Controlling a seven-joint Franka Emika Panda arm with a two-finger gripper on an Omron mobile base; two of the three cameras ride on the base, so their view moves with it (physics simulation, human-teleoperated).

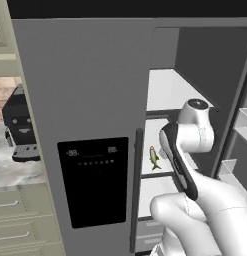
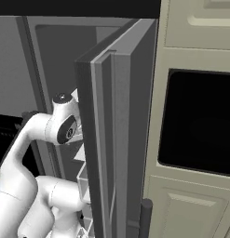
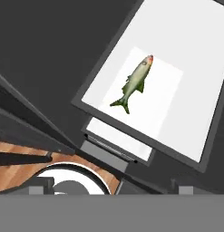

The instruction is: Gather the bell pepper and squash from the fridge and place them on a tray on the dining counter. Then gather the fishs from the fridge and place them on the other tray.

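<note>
Fish: silvery-green fish (image 3: 135, 83) lies mid-shelf (image 3: 195, 68) in the fridge (image 1: 95, 90), head toward the far edge.
My fingers: spread wide, holding nothing, well above the fish.

Silvery-green fish (image 3: 135, 82) flat on white fridge shelf (image 3: 195, 54), rt door open

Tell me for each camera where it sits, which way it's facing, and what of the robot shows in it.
Left base view: behind the arm on its left, facing the fridge; the white arm rises at lower right, before a fish on a shelf.
Right base view: behind the arm on its right, facing the open fridge door's edge; the arm rises at lower left.
Hand view: on the hand, looking down at the fish on its white shelf; the open tool's tips show at the bottom.
Shared: left base and hand views both show the fish.
</note>
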